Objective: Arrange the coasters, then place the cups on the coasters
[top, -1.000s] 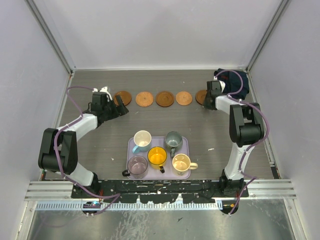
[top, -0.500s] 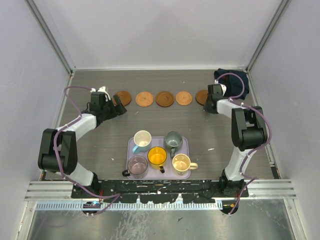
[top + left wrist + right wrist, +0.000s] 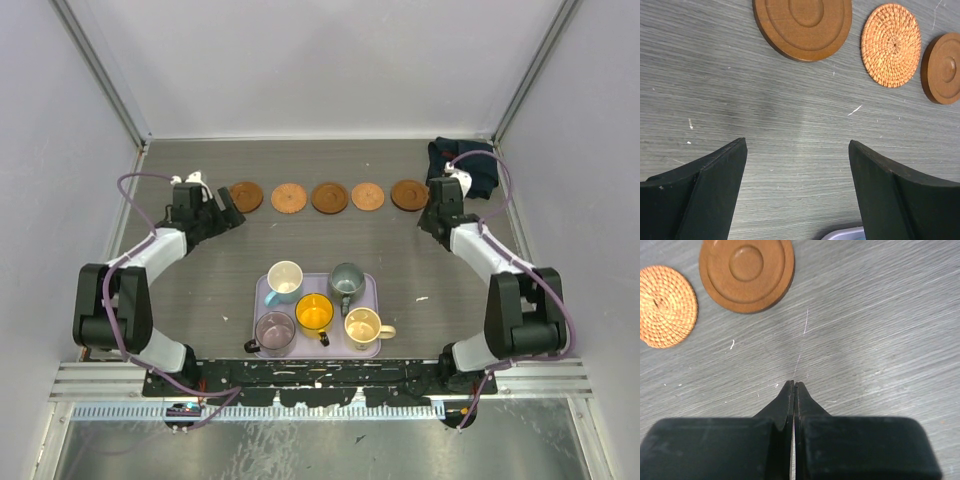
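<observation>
Nearest the arm bases, a lavender tray (image 3: 372, 294) sits at 6 o'clock on the table (image 3: 200, 300) and holds all five mugs. The purple-grey mug (image 3: 274, 331), orange-yellow mug (image 3: 314, 313) and cream-yellow mug (image 3: 362, 327) stand along its near side. The light blue mug (image 3: 285, 278) and grey-green mug (image 3: 347, 280) stand behind them.

Farther out, at about 10 o'clock from the tray, the left gripper (image 3: 797, 145) is over bare tabletop with its jaws spread wide, gripping nothing. The right gripper (image 3: 794, 385) is at about 2 o'clock, its fingers pressed fully together and empty.

Beyond both, the five coasters (image 3: 330, 197) lie flat in a straight left-to-right row at 12 o'clock, each apart from the next. Grooved wooden discs alternate with woven ones. A dark cloth (image 3: 470, 165) lies in the far corner at 1 o'clock.
</observation>
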`<state>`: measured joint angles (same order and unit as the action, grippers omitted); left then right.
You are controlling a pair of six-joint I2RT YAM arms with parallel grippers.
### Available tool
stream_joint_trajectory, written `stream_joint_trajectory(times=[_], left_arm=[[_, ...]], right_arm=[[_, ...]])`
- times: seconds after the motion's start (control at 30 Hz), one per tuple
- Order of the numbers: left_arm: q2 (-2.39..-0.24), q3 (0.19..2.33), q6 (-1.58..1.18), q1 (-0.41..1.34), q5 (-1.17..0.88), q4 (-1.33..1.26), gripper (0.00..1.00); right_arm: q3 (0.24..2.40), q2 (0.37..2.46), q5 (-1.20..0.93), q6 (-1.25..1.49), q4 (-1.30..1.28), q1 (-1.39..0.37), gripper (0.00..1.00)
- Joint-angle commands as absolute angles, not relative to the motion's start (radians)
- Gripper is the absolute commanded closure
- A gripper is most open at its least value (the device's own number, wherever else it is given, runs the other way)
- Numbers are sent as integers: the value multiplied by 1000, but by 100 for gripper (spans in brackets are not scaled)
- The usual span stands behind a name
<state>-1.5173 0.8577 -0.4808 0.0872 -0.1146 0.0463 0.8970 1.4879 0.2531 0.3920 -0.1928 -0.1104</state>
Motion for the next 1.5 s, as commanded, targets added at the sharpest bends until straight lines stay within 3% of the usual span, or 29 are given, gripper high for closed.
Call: stream_joint_trajectory(times=[0.0,0.23,0.3,0.47,0.6,0.9,1.27,1.47], left_arm=[[-1440,880,-462,73,-96,39,16],[-1380,885,-452,69,-64,83,13],[-1373,892,-452,69,-67,96,4],[-1337,893,-454,68,-61,108,2],[-1292,899,-457,67,-62,135,2],[-1093,882,-487,68,-33,241,2],[-889,822,-512,69,11,353,2],[-813,788,-510,69,25,380,2]], right_arm=[[861,1377,340,401,-146,-114,99],[759,1200,428,413,-105,-115,93],[742,1159,450,419,-107,-115,88],[705,1054,504,446,-112,-114,55],[688,969,533,469,-128,-113,43],[719,839,539,486,-277,-113,29],[742,779,490,482,-379,-114,0],[742,793,478,487,-421,-114,0]])
